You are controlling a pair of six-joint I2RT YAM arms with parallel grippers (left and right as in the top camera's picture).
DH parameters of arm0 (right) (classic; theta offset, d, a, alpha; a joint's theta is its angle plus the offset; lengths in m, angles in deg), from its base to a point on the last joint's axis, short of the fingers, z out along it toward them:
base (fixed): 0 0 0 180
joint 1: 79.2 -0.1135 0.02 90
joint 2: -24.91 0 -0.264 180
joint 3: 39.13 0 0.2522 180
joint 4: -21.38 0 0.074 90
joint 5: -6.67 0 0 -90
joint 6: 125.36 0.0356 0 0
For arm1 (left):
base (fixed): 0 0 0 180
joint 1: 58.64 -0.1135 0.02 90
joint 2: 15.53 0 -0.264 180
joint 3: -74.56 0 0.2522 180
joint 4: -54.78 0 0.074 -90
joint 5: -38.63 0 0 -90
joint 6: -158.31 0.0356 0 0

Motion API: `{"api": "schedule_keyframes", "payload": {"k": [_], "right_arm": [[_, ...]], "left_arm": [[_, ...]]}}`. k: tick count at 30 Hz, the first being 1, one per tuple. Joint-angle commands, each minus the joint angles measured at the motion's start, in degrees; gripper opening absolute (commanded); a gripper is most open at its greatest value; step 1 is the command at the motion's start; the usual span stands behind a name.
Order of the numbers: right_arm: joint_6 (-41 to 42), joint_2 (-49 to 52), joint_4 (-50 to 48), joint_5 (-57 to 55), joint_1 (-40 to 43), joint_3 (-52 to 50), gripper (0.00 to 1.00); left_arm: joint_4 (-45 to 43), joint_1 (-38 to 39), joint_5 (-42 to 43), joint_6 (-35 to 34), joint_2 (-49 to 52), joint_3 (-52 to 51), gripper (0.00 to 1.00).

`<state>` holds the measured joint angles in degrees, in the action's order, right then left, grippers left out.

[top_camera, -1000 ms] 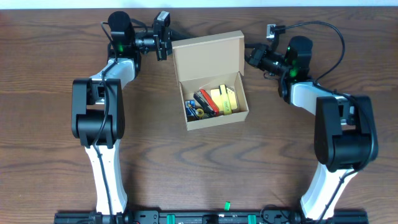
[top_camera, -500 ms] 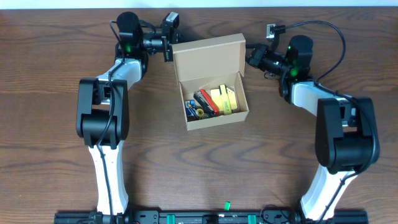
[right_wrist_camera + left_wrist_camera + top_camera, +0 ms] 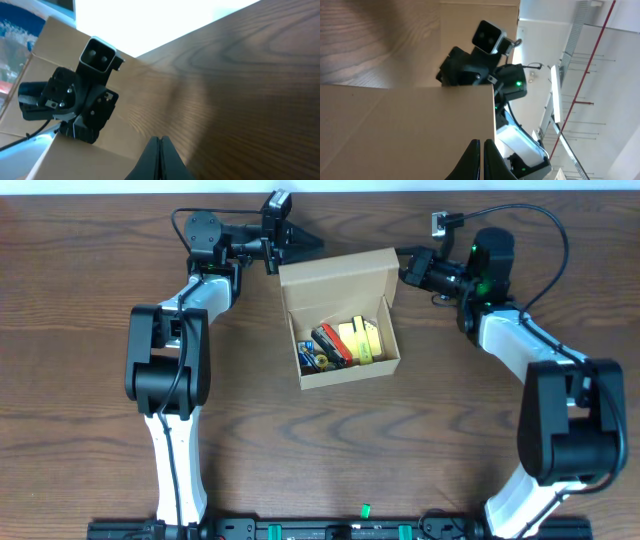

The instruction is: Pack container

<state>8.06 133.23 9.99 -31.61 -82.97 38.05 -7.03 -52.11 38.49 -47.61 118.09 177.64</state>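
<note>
Container (image 3: 350, 372) sat open at frame centre, stationery (image 3: 340, 344) lay inside, flap lid (image 3: 335, 278) stood raised behind, left gripper (image 3: 308, 242) pressed together just above the lid's upper-left corner, right gripper (image 3: 404, 268) likewise closed, perhaps touching the upper-right corner.

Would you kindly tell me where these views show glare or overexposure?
Overhead: even light, sharp, no glare on the container. Left wrist: the ceiling light strip is blown out. Right wrist: the background beyond the table is washed out white.
</note>
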Motion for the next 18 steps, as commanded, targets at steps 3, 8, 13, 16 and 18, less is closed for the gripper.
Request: {"api": "schedule_keyframes", "payload": {"k": [3,8,13,16,18], "right_arm": [[-4.8,-2.9,3.0,0.8,-0.5,0.7,0.01],[-4.8,-3.1,3.8,2.8,-0.6,0.7,0.01],[-5.0,-3.3,4.3,3.4,-1.3,0.7,0.01],[-7.0,-4.6,6.4,3.4,-1.6,0.7,0.01],[-9.0,-6.2,9.4,3.2,-1.6,0.7,0.01]], "left_arm": [[-1.7,2.2,0.8,-3.4,0.2,0.9,0.05],[-3.5,2.8,0.7,-3.4,0.2,0.9,0.06],[-4.3,2.9,0.7,-3.4,0.2,0.9,0.06],[-4.9,3.0,0.7,-3.4,0.2,0.9,0.05],[-4.9,3.0,0.7,-3.4,0.2,0.9,0.06]]}}
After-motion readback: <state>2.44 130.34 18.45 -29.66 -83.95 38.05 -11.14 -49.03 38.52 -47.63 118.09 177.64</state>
